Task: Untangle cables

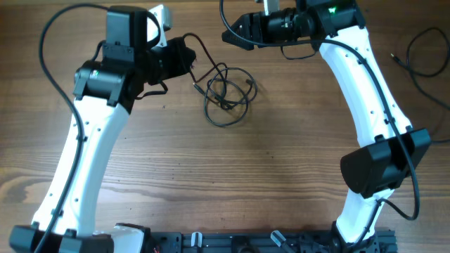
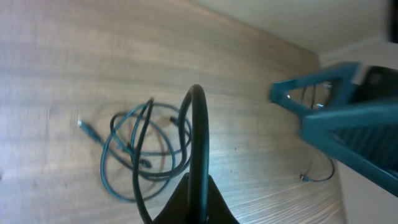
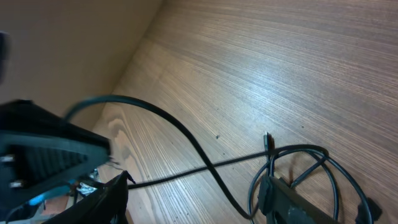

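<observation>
The cables (image 1: 226, 98) lie as a loose tangle of thin black loops on the wooden table, back centre. My left gripper (image 1: 181, 60) is shut on one strand, which rises as a loop from the tangle to its jaws (image 2: 198, 186). The tangle lies beyond the jaws in the left wrist view (image 2: 143, 155). My right gripper (image 1: 230, 31) hovers open just behind and above the tangle. In the right wrist view its fingers (image 3: 194, 183) are spread wide, with cable strands (image 3: 186, 140) passing below between them and the loops (image 3: 311, 168) by the right finger.
Another thin black cable with a small plug (image 1: 422, 53) lies at the table's far right; it also shows in the left wrist view (image 2: 317, 175). The right arm's gripper (image 2: 336, 106) shows on the right of the left wrist view.
</observation>
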